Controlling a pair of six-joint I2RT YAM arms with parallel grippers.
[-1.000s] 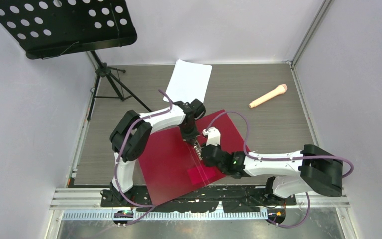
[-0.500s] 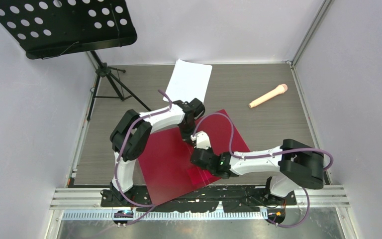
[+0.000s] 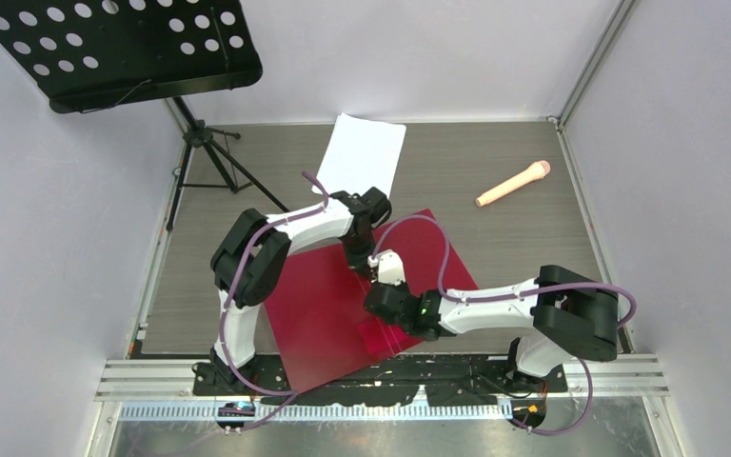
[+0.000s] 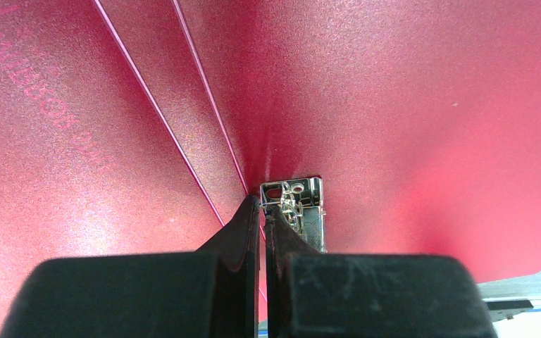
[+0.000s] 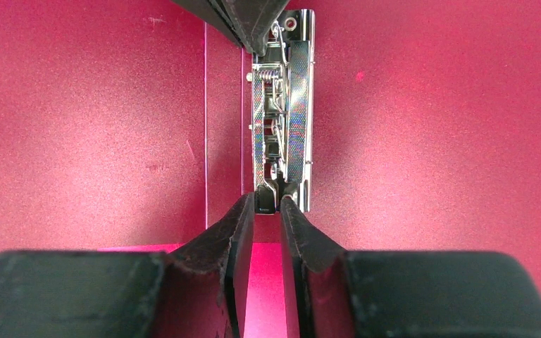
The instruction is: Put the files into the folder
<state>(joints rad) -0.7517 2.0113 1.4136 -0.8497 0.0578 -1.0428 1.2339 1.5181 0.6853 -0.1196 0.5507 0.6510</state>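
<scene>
Grey wood-grain table [image 3: 533,248]; black perforated music stand [image 3: 124,43] at far left.

Folder [image 3: 314,305] – dark red, lying open flat at near centre, pink patch [image 3: 385,333] on its inner right side.

Files [image 3: 364,152] – white sheets on the table beyond the folder, apart from it, not inside.

Microphone [image 3: 514,183], beige, far right.

Metal spine clip [image 5: 280,113] runs along the folder's fold.

Left gripper [image 4: 264,208] – jaws fully closed, tips at the clip's far end, holding nothing that I can see.

Right gripper [image 5: 268,204] – jaws nearly closed with a narrow gap, tips flanking the near end of the clip's lever and not yet pinching it.
</scene>
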